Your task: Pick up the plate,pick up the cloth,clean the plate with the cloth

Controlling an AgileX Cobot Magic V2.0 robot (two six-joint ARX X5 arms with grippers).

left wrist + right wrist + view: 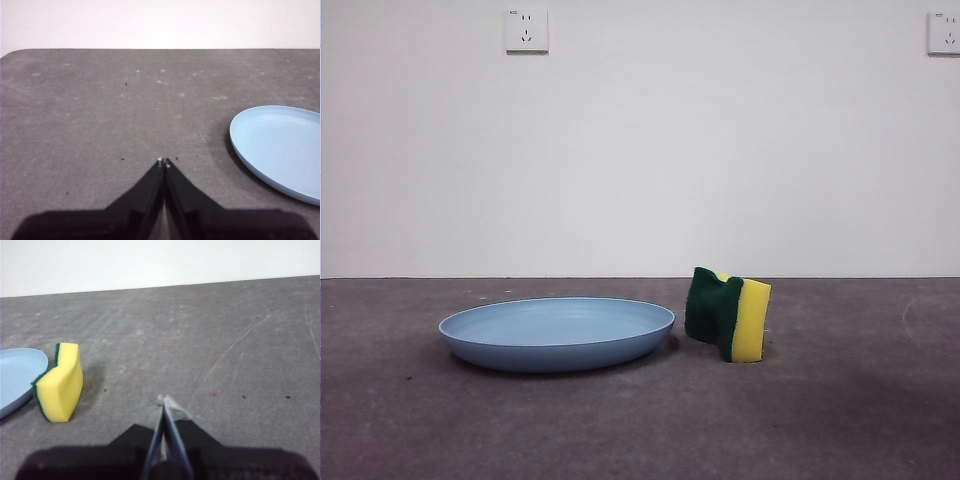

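Note:
The light-blue plate (557,333) lies flat on the grey table, left of centre in the front view. The cloth (728,314), a yellow sponge with a dark green layer, stands on edge just right of the plate. My left gripper (163,161) is shut and empty above bare table, with the plate (280,147) off to one side of it. My right gripper (163,400) is shut and empty, to the right of the cloth (60,384), with the plate's edge (17,371) beyond it. Neither arm shows in the front view.
The grey table (840,420) meets a white wall at the back. Two wall sockets (526,30) sit high on the wall.

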